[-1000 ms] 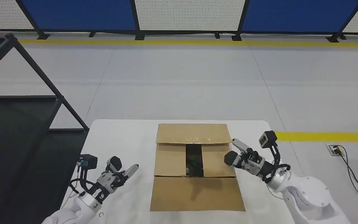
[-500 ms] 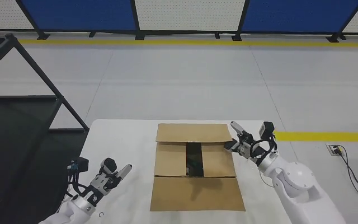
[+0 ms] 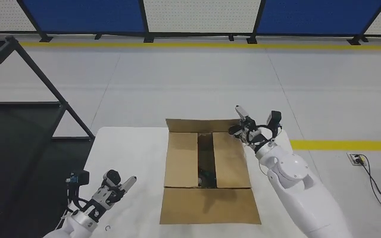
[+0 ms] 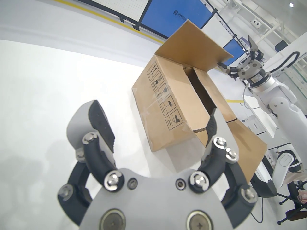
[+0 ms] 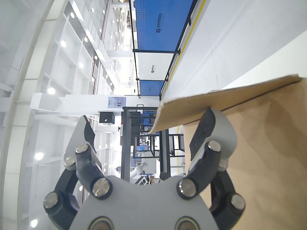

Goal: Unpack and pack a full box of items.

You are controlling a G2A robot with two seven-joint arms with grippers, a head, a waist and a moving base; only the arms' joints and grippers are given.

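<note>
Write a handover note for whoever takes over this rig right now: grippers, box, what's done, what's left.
Left gripper: open and empty, over the white table, left of the brown cardboard box.
Right gripper: open, at the box's far right corner, one finger at the edge of the raised far flap, not clamping it.
Box: near flap lies flat toward the robot. Two inner flaps lie across the top, with dark items in the gap.
Done: outer flaps opened.
Left: open inner flaps, unpack, repack.

brown box [image 3: 181, 169] with black printed symbols; white table [image 3: 128, 154]; left pincer [image 4: 154, 110] silver with black ribbed pads [image 4: 102, 120]
</note>
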